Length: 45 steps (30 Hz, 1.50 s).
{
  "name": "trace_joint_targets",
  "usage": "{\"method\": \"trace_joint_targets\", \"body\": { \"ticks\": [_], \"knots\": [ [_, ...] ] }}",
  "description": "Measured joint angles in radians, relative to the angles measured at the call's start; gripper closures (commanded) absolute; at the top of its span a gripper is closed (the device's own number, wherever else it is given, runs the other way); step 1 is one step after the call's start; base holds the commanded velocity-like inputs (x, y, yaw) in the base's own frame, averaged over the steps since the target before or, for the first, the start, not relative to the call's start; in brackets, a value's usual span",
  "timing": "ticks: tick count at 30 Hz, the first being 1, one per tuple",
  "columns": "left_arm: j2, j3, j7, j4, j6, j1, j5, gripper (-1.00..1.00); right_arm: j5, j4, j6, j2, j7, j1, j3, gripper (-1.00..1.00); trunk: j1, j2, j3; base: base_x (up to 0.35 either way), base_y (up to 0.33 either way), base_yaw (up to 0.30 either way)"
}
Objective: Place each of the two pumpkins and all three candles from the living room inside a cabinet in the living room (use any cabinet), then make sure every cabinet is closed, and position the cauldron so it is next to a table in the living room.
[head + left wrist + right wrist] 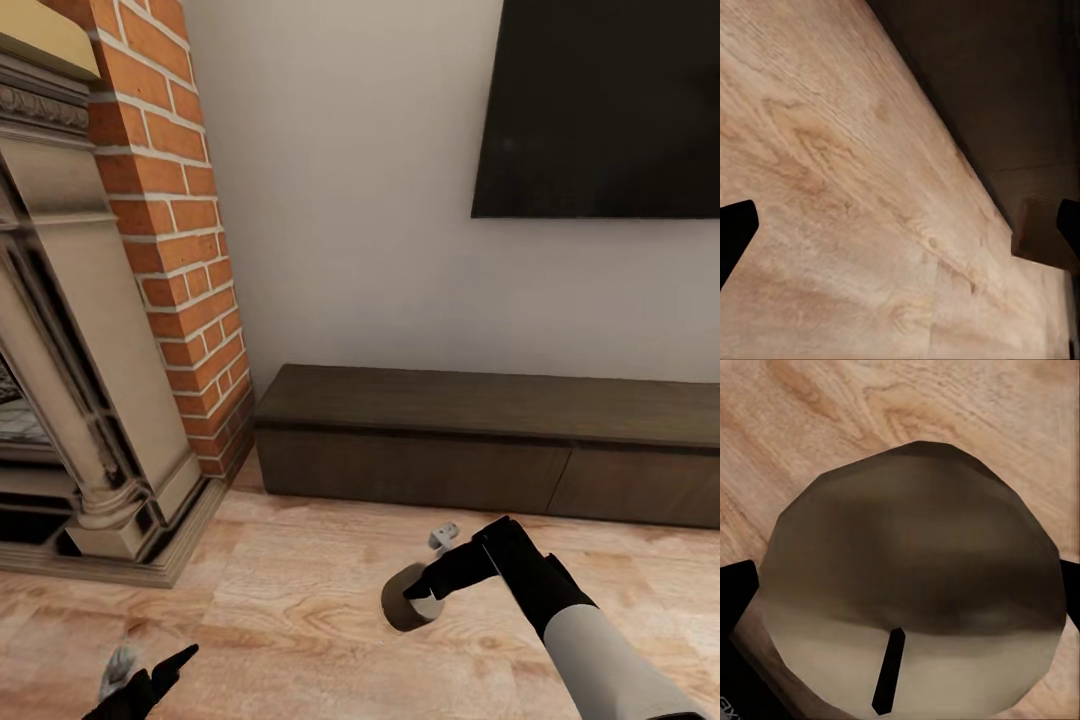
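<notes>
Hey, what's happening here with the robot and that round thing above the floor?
The robot faces the long dark cabinet under a wall TV, its drawer fronts shut. Its right end effector is lowered over a squat beige candle with a dark wick, which is held tilted above the wooden floor; the fingers flank it. The left end effector hangs open above bare floor near the brick fireplace.

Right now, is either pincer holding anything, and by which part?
Right pincer grips a beige candle by its round sides, one finger each side. Left pincer holds nothing.
</notes>
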Motion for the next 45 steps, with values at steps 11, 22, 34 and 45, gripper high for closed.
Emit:
{"method": "trace_joint_targets", "body": {
  "ticks": [11, 22, 34, 45],
  "knots": [
    [-0.094, 0.019, 0.322, -0.460, 0.127, -0.007, 0.119, -1.00, -0.005, -0.338, 0.122, -0.200, 0.070, 0.000, -0.233, 1.00, 0.000, 0.000, 0.000, 0.000, 0.000, 0.000],
    [-0.102, 0.018, 0.314, -0.476, 0.140, -0.007, 0.125, -1.00, 0.000, -0.562, 0.225, -0.439, 0.480, 0.000, -0.288, 1.00, 0.000, 0.000, 0.000, 0.000, 0.000, 0.000],
    [-0.098, 0.015, 0.013, -0.470, 0.200, -0.007, 0.130, -1.00, -0.362, -0.733, 0.310, -0.813, 0.512, -0.001, -0.283, 1.00, 0.000, 0.000, 0.000, 0.000, 0.000, 0.000],
    [-0.071, 0.044, -0.237, -0.376, 0.218, -0.007, 0.130, -1.00, -0.426, -0.680, 0.323, -0.988, 0.516, 0.002, -0.236, 1.00, 0.000, 0.000, 0.000, 0.000, 0.000, 0.000]
  ]
}}
